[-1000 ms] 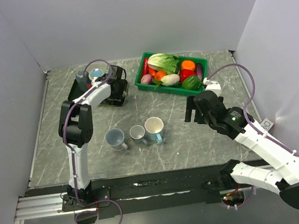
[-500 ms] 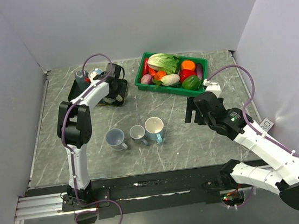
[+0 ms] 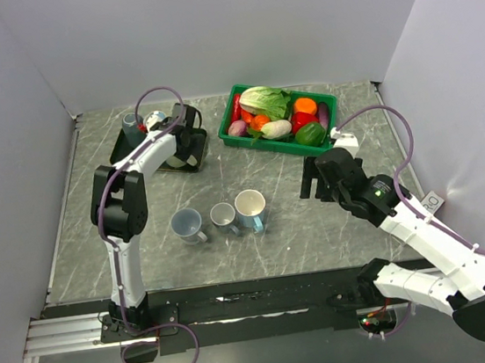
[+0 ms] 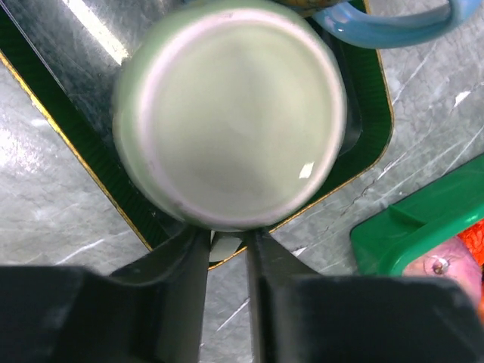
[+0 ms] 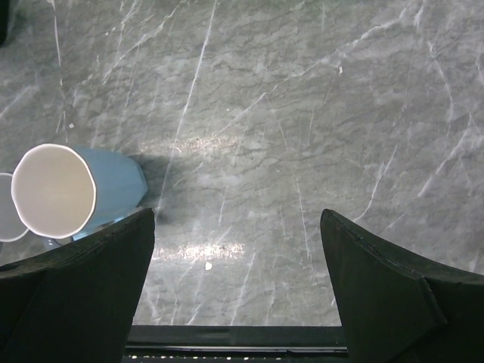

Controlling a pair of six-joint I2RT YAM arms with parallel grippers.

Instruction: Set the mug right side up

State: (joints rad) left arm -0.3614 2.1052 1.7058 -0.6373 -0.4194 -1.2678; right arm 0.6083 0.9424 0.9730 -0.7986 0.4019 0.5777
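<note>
One mug [image 4: 231, 125] is being worked: pale green, base up, standing on the tray [image 4: 367, 144] at far left. The left gripper [image 4: 225, 253] is being held at its near side, jaws almost closed on a pale sliver below the mug. That sliver is being read as the handle, not certain. The right gripper [image 5: 234, 227] is being held wide open over bare table [image 5: 302, 113], with nothing in it, well apart from the tray.

A straight lift is being advised before any roll. The tray lip and the blue-handled mug [image 4: 393, 30] just beside are being treated as snag points. A handle pinch is being judged prone to slipping, so a slow wrist roll clear of the tray is being recommended, then a set-down on flat table.

The surface is being seen as grey marbled stone-look, glossy, with glare being thrown back, so probably slick. The cell is being enclosed by pale walls [image 3: 207, 35] on three sides. A green basket [image 3: 266, 142] of vegetables is sitting at the far side, and three upright mugs [image 3: 223, 215] are standing mid-table.
</note>
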